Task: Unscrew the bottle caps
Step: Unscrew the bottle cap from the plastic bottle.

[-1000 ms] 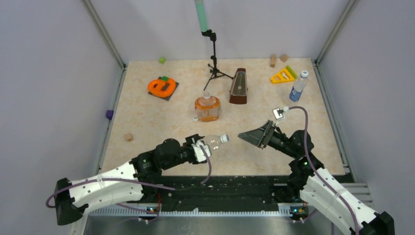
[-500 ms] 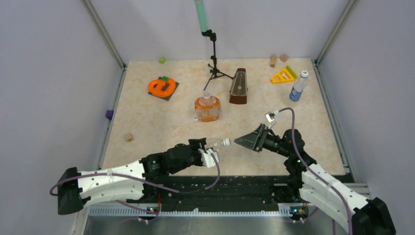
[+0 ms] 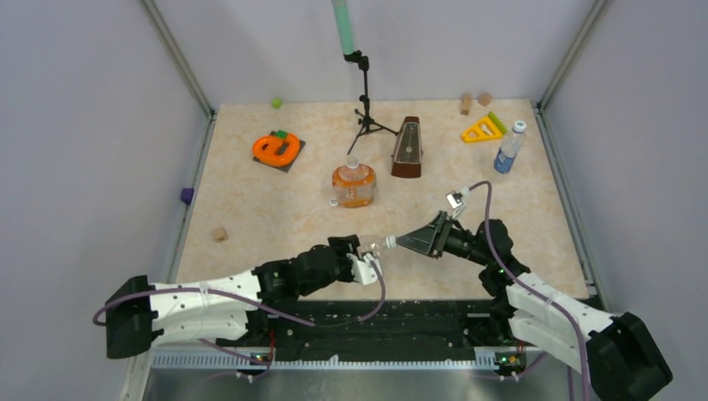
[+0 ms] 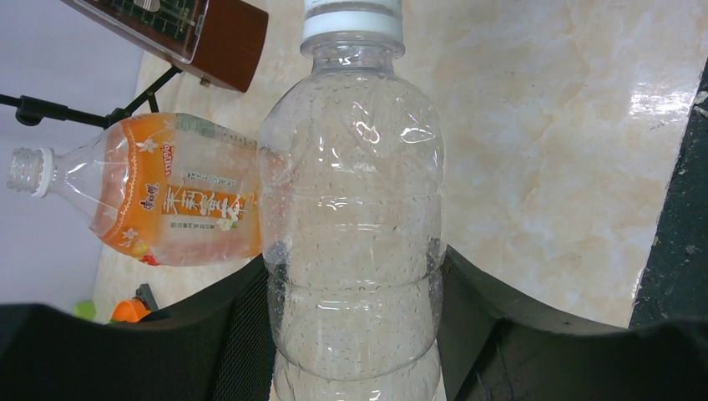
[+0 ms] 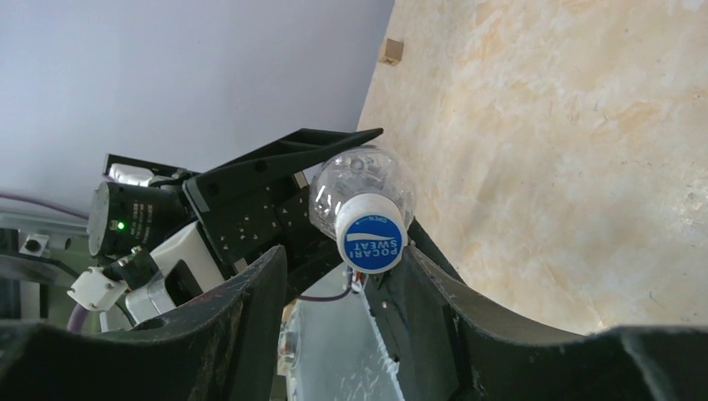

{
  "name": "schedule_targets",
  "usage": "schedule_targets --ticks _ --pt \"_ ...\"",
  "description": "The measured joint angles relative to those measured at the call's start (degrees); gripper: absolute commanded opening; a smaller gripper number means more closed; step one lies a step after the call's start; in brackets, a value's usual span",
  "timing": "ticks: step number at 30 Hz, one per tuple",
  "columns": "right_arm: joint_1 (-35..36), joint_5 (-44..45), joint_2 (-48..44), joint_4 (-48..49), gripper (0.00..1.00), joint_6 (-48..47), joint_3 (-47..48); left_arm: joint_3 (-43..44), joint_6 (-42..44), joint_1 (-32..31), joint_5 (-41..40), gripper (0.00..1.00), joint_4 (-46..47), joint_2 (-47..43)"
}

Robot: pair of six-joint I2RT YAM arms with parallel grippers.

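Observation:
My left gripper (image 3: 364, 253) is shut on the plain clear bottle (image 3: 371, 246), held on its side above the table's front. Its body (image 4: 355, 209) sits between both fingers. The cap (image 3: 389, 242), white-sided (image 4: 352, 17) with a blue top (image 5: 373, 241), points at my right gripper (image 3: 402, 241). That gripper (image 5: 344, 251) is open; the cap sits at its tips, close against one finger and apart from the other. The squat orange bottle (image 3: 354, 185) stands mid-table with a bare neck (image 4: 25, 171) and a small white cap (image 3: 333, 201) beside it. The blue-label bottle (image 3: 508, 149) stands capped at the far right.
A brown metronome (image 3: 407, 149) and a black tripod stand (image 3: 366, 109) are behind the orange bottle. An orange shape (image 3: 276, 149) lies at the back left, a yellow triangle (image 3: 482, 129) at the back right. Small wooden blocks (image 3: 219, 235) (image 3: 465, 104) are scattered.
The left arm stretched rightward, carrying the clear bottle slightly lower. The right gripper slid left until the cap came between its fingertips, and its jaws narrowed a little.

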Motion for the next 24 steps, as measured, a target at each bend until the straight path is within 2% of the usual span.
schedule_targets --ticks 7,17,20,24 --pt "0.00 -0.94 3.19 5.18 0.49 1.62 -1.97 0.00 0.00 0.00 0.63 0.00 0.74 0.11" --pt "1.18 -0.26 3.17 8.37 0.53 3.19 -2.58 0.00 -0.90 -0.02 2.25 0.00 0.70 -0.76" --pt "3.34 0.31 3.19 7.98 0.46 2.82 -2.54 0.00 -1.29 -0.02 2.62 0.00 0.70 -0.79" --pt "4.00 1.16 3.19 7.08 0.46 2.43 -2.54 0.00 -1.53 -0.02 3.02 0.00 0.70 -0.79"
